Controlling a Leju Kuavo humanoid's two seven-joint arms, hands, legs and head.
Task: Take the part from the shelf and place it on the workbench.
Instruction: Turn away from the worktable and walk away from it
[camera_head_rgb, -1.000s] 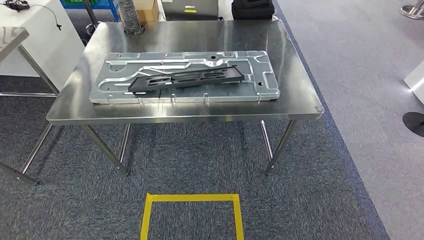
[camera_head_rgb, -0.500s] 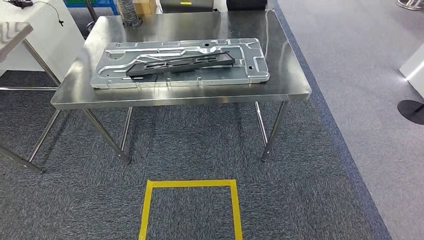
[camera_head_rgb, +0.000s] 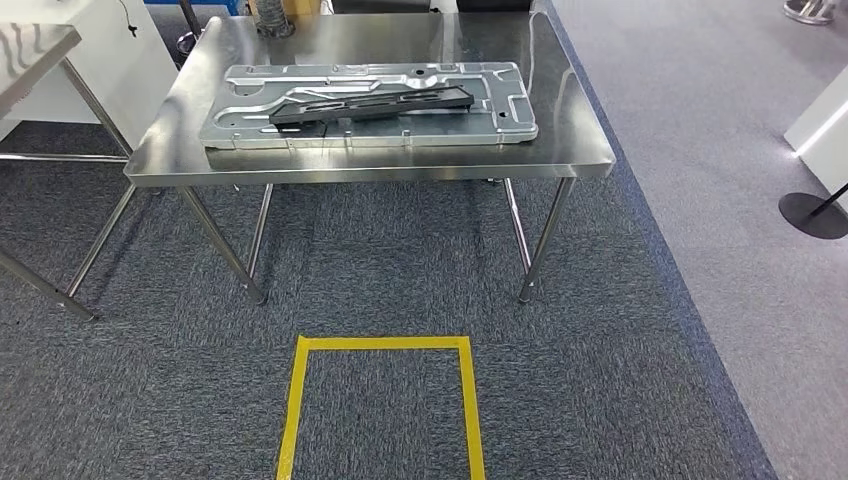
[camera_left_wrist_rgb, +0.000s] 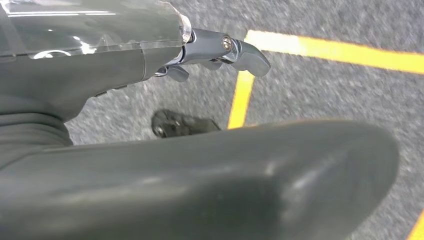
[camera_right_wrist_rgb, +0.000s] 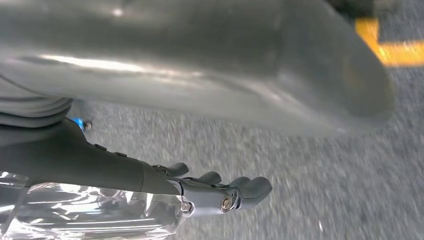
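Note:
A long black part (camera_head_rgb: 372, 102) lies flat on a large silver metal panel (camera_head_rgb: 505, 118), which rests on the steel workbench (camera_head_rgb: 565, 150) ahead of me in the head view. My left hand (camera_left_wrist_rgb: 220, 50) hangs over the grey carpet beside a yellow tape line (camera_left_wrist_rgb: 325, 47), its fingers loosely extended and holding nothing. My right hand (camera_right_wrist_rgb: 220, 192) also hangs over the carpet, its fingers apart and holding nothing. Both hands are well away from the workbench.
A yellow tape square (camera_head_rgb: 380, 344) marks the carpet in front of the workbench. Another steel table (camera_head_rgb: 30, 45) stands at the left. At the right are a white cabinet (camera_head_rgb: 822, 125) and a black round stand base (camera_head_rgb: 812, 215).
The whole picture has shifted: the workbench and the tape square now sit higher and look smaller, so the camera has drawn back. The black part has stayed on the panel.

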